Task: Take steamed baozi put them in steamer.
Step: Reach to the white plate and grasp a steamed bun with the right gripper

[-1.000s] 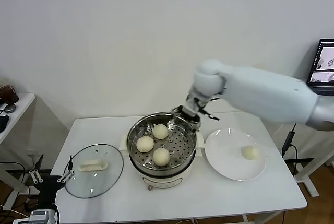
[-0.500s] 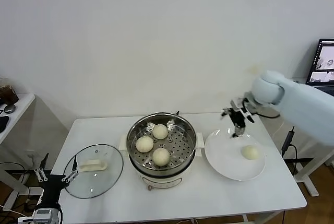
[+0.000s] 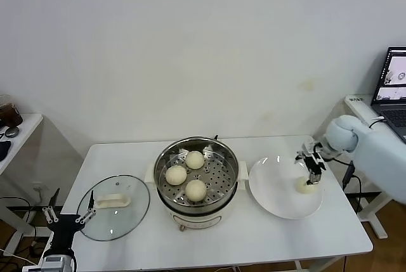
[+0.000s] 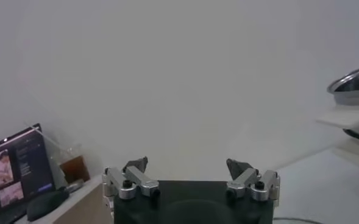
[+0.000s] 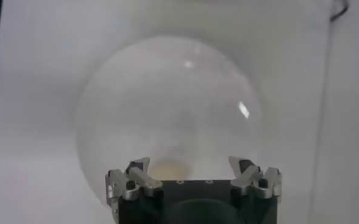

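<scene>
Steamer (image 3: 197,174) stands mid-table on its white base, shiny pot uncovered, perforated tray showing. Three steamed baozi lie on the tray: one toward the back (image 3: 195,159), one on the left side (image 3: 176,174), one at the front (image 3: 196,189), all apart from each other. Fourth baozi (image 3: 305,186) sits on the white plate (image 3: 273,189) just right of the steamer, toward the plate's right part. Right gripper (image 3: 313,169) hangs directly above that bun, close over it, fingers spread wide and holding nothing; contact with the bun cannot be made out from the head view. Right wrist view looks straight down on the plate (image 5: 167,115), the spread fingertips (image 5: 139,167) framing a pale yellowish patch of the bun (image 5: 167,169) at the near edge of the plate's well. Glass lid (image 3: 114,207) with white handle lies flat on the table (image 3: 254,240) left of the steamer, well apart from the plate. Left gripper (image 3: 63,220) parked raised off the table's left front corner, fingers wide, empty; its wrist view shows the two fingertips (image 4: 135,165) apart against the wall, with the steamer's rim (image 4: 353,79) at the frame's edge. Laptop (image 3: 396,75) open on a side surface at far right.
</scene>
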Robot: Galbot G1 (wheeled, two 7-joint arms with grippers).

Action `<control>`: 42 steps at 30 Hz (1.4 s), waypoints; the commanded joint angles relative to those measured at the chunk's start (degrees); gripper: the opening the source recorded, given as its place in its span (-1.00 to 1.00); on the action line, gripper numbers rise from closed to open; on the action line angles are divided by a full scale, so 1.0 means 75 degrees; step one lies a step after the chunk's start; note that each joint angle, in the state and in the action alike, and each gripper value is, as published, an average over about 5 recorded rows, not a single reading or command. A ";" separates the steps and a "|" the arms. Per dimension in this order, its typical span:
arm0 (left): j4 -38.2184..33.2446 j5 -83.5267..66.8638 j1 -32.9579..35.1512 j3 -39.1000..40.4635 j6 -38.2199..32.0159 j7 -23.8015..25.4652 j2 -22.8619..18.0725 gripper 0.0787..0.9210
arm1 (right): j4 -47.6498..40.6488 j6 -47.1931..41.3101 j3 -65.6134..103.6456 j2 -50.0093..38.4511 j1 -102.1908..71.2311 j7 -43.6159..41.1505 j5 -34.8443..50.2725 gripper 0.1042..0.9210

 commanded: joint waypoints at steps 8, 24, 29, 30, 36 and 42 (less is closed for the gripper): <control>0.0005 0.0037 -0.0035 0.0044 0.0014 -0.0007 -0.0024 0.77 | -0.1698 0.0680 0.1397 0.0875 -0.1298 0.0049 -0.1330 0.76; -0.0011 0.0036 -0.0027 0.0025 0.0007 -0.0017 -0.0052 0.77 | -0.2131 0.0674 0.1759 0.1212 -0.1337 0.0063 -0.2033 0.65; -0.0017 0.0034 -0.0016 0.0013 0.0004 -0.0017 -0.0053 0.77 | -0.2094 0.0603 0.1737 0.1240 -0.1337 -0.0071 -0.1977 0.40; -0.0020 0.0033 -0.0014 0.0011 0.0004 -0.0017 -0.0055 0.77 | -0.2085 0.0593 0.1728 0.1244 -0.1340 -0.0091 -0.1956 0.33; -0.0042 0.0028 0.0004 -0.0007 0.0002 -0.0015 -0.0055 0.77 | -0.1919 0.0496 0.1649 0.1209 -0.1303 -0.0209 -0.1725 0.11; -0.0060 0.0022 0.0007 -0.0013 -0.0001 -0.0015 -0.0062 0.77 | -0.1396 0.0277 0.1257 0.0868 -0.0993 -0.0346 -0.1256 -0.14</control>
